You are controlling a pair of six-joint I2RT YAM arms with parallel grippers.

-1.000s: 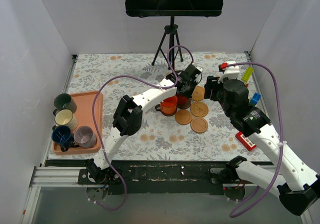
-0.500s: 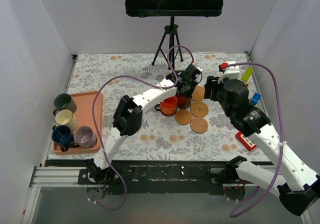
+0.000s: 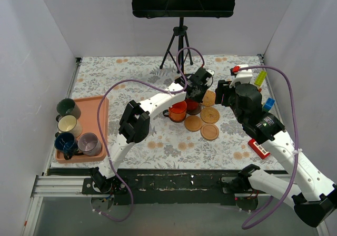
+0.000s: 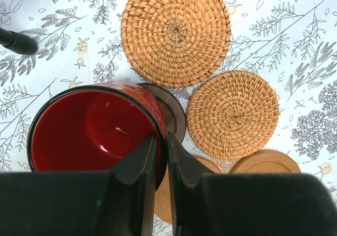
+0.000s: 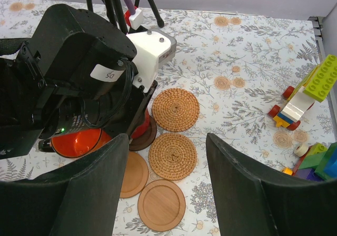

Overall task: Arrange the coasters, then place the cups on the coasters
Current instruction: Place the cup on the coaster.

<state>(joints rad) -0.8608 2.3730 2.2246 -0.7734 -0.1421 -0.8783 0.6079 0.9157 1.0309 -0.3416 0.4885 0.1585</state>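
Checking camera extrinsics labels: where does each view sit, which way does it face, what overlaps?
Top external: above and behind the arm bases, facing down at the table; both arms show.
Left wrist: on the left arm, looking down into the red cup; left gripper pinches its rim.
Right wrist: high, tilted down towards the table's far side; right gripper open, the left arm's wrist fills the left.
Shared: both wrist views show the two rattan coasters.

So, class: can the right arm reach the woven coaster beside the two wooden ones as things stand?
Probably yes: the right gripper hangs open facing the woven coaster, which lies bare.
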